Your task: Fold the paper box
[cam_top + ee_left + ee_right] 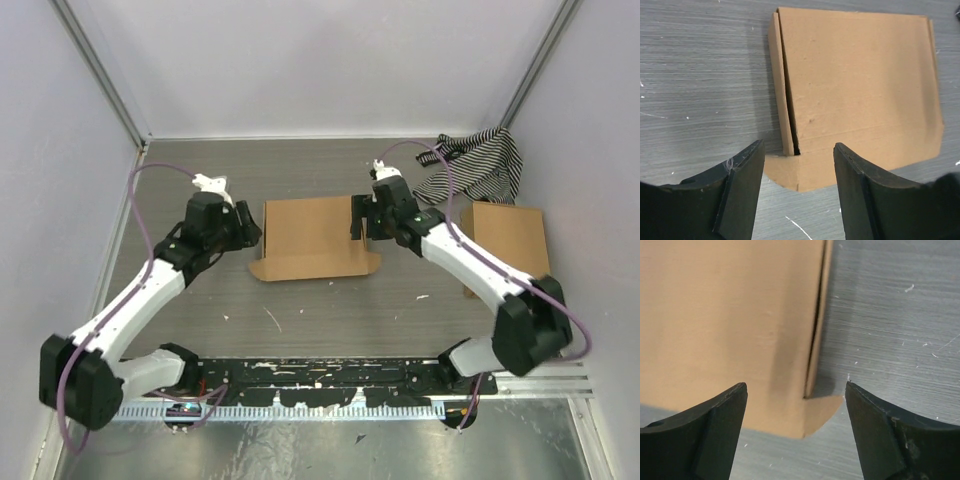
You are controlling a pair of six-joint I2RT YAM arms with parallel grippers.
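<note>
Jaws, spread wide, flank the paper box (312, 238).

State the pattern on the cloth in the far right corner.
The cloth has black-and-white stripes, seen best in the top external view.

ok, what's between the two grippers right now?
Only the paper box: left gripper sits at one side wall, right gripper at the other. Top view shows it.
</note>
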